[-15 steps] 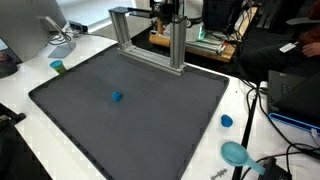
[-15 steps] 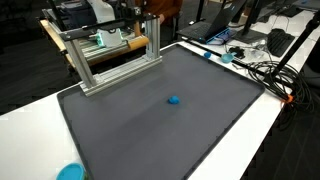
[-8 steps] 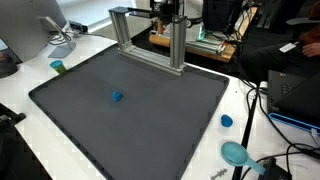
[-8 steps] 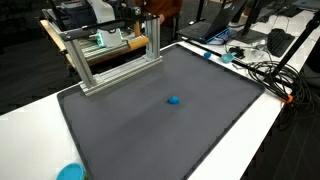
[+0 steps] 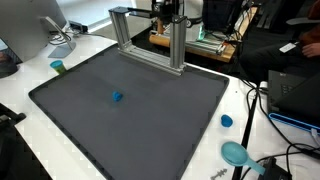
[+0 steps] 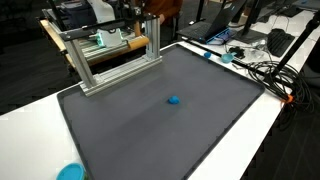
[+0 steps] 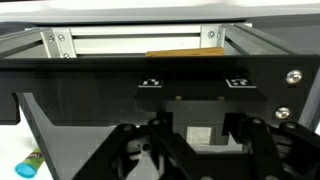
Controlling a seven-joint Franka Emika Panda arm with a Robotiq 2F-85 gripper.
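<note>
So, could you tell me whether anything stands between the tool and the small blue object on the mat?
Yes: the aluminium frame at the back edge of the mat stands right by the tool, between it and the small blue object. Past the frame, nothing visible blocks the way.

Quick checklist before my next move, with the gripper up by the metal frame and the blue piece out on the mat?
1. Gripper clear of the metal frame: cannot tell; it sits close against it.
2. Gripper empty: cannot tell; the fingertips are on either side of a grey block, but a firm grip is not clear.
3. Blue piece in sight: ok, lying alone on the grey mat.
4. Mat around the blue piece free of obstacles: ok.
5. Cables off the mat: ok, they lie beside it.
</note>
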